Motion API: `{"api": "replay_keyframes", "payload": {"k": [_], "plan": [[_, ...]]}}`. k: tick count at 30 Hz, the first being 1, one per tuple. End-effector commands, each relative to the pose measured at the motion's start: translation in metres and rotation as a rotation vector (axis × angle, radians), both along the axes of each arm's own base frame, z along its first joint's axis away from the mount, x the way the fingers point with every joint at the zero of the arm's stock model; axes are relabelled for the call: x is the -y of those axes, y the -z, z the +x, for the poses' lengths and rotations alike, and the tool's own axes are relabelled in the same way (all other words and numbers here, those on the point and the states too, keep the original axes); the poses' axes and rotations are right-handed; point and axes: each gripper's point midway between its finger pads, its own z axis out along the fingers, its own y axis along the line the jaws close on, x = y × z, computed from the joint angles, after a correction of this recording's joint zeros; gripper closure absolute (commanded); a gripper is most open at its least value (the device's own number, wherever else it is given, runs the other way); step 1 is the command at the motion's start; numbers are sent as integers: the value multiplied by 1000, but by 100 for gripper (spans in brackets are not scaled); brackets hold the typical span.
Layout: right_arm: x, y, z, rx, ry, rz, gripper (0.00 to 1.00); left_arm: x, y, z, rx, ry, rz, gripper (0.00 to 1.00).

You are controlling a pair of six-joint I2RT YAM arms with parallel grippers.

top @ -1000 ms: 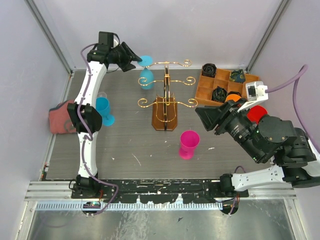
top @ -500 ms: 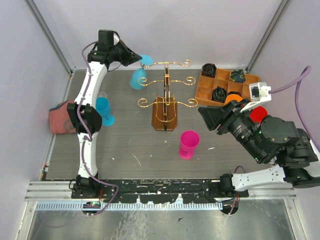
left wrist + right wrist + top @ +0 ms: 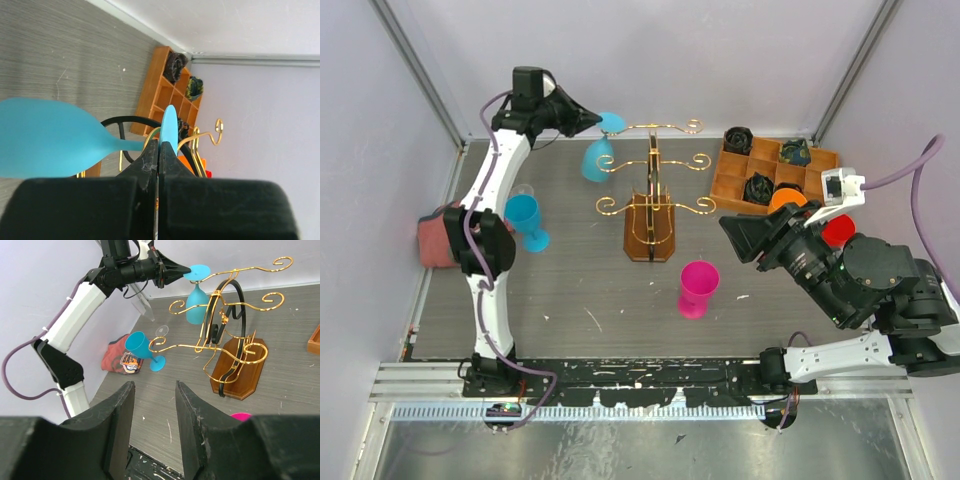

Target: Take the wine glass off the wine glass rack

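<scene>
One grey tabletop, lilac walls, left pincer gripping wine glass, right pincer half-open.

The wine glass looks like opaque, matt blue plastic. The wine glass rack is shiny gold wire on a glossy brown wooden base. The table is matt grey with a fine grain; the tray at upper right is smooth orange-brown wood.

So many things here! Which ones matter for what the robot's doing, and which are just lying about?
In the job: blue wine glass at the rack's top arm, gold wine glass rack, left hand shut on the glass's foot.
Lying about: second blue glass, pink cup, wooden tray, red cloth.
</scene>
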Motion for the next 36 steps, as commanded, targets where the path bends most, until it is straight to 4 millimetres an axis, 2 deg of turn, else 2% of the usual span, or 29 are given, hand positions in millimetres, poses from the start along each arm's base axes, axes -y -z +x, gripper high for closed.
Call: {"api": "replay_keyframes", "payload": {"k": [1, 9, 14, 18, 24, 26, 27, 30, 36], "plan": [[4, -5, 2, -6, 28, 45, 56, -11, -37, -10, 86, 10, -122, 100], [2, -7, 3, -4, 28, 42, 56, -7, -53, -33, 129, 30, -235, 100], [3, -6, 3, -3, 33, 39, 56, 13, -63, -35, 151, 83, -329, 100], [3, -7, 3, -3, 33, 39, 56, 29, -73, -25, 182, 113, -376, 100], [6, -7, 4, -2, 38, 41, 57, 42, -84, 8, 243, 123, -379, 100], [6, -7, 4, -2, 41, 40, 57, 39, -78, 20, 250, 105, -329, 100], [7, -7, 4, -1, 44, 39, 57, 37, -84, 22, 275, 100, -312, 100], [9, -7, 5, 0, 53, 34, 57, 26, -87, 34, 307, 70, -293, 100], [12, -7, 6, 4, 59, 28, 57, -22, -91, 50, 357, -53, -143, 100]]}}
